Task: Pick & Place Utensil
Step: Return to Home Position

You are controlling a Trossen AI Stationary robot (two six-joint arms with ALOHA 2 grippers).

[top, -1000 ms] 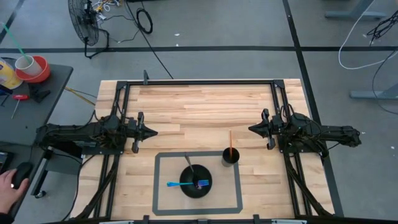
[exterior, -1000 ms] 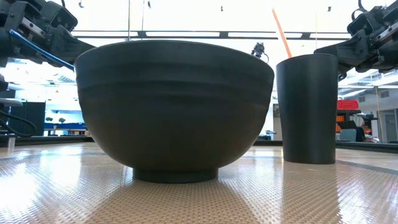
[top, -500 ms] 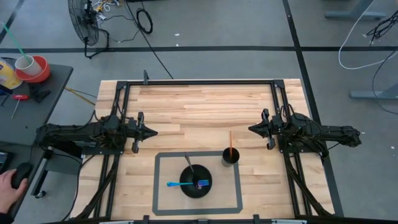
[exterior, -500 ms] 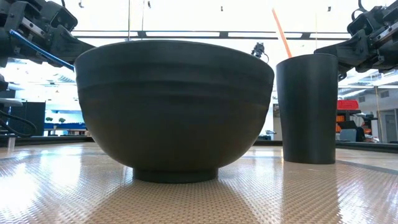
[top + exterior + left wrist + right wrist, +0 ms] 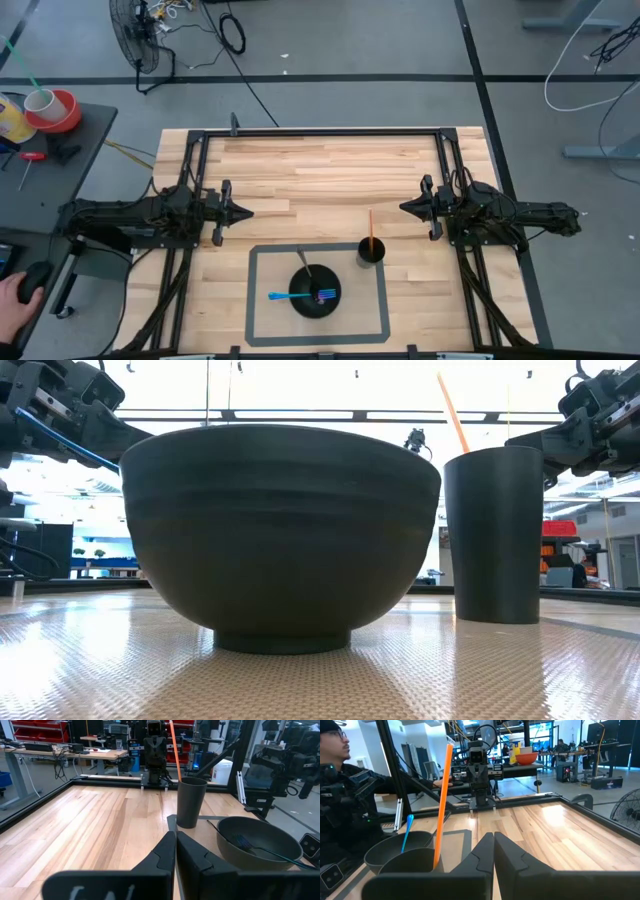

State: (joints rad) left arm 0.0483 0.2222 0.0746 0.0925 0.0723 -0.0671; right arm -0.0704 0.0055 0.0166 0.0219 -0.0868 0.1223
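A dark bowl (image 5: 315, 292) sits inside a grey taped rectangle near the table's near edge. It holds a blue utensil (image 5: 288, 296) and a dark one (image 5: 303, 262), each leaning on the rim. Right of it stands a dark cup (image 5: 370, 251) with an orange utensil (image 5: 371, 231) upright in it. My left gripper (image 5: 246, 212) hovers shut over the table's left part. My right gripper (image 5: 404, 207) hovers shut at the right. The bowl (image 5: 257, 841) and cup (image 5: 191, 802) show in the left wrist view, the orange utensil (image 5: 441, 805) in the right.
A black frame (image 5: 320, 131) runs round the wooden table. Bare wood (image 5: 320, 180) lies between the two arms, toward the far edge. A person's hand on a mouse (image 5: 20, 292) shows off the table's left side; a person (image 5: 340, 785) sits beyond the table in the right wrist view.
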